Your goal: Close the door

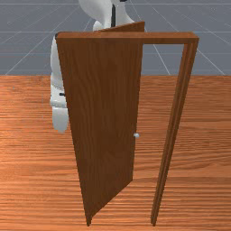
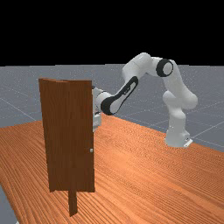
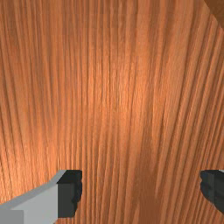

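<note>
Grey floor (image 2: 19, 105), seemingly gridded, beyond the wooden table (image 2: 144, 175).

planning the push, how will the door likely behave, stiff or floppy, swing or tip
The door looks like a flat wooden panel, so probably stiff. One edge meets the frame while the other stands away, so it should swing rather than tip.

Warm light falls on the desk (image 2: 131, 179), leaving a pale sheen in the far view and a soft glow beside a dimmer streak in the wrist view. The door (image 1: 103, 113) is in deep brown shade; the arm (image 2: 177, 118) is bright white with gentle grey shading, against a black backdrop (image 2: 109, 30).
</note>
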`<state>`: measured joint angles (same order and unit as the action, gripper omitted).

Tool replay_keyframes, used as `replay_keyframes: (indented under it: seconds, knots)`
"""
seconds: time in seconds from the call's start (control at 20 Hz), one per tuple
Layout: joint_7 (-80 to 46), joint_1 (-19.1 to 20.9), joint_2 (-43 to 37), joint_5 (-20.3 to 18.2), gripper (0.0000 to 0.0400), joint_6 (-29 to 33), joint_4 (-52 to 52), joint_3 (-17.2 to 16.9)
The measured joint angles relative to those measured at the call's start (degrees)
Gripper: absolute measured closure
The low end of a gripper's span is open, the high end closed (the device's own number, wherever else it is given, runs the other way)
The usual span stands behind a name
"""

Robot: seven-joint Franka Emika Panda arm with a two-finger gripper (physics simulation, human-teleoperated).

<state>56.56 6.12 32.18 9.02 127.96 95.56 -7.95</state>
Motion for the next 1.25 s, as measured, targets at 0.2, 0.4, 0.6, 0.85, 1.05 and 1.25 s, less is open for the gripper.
replay_keyframes:
  seconds: [0.2,0.4,0.6,0.85,1.05,1.25]
  knots:
    - [9.98,-0.5,-2.3,-4.39,0.0,1.31,3.14,6.89]
    - [2.57,-2.28,-3.09,-5.29,0.0,2.92,4.66,5.85]
    - [-0.44,-1.98,8.23,-6.34,0.0,-7.02,-15.27,5.1]
    - [2.69,-1.29,25.59,-6.4,0.0,-20.53,-45.74,5.67]
    - [7.47,-2.41,23.62,-4.76,0.0,-18.26,-41.67,6.39]
    - [1.88,-6.92,22.75,-4.03,0.0,-18.21,-40.06,6.32]
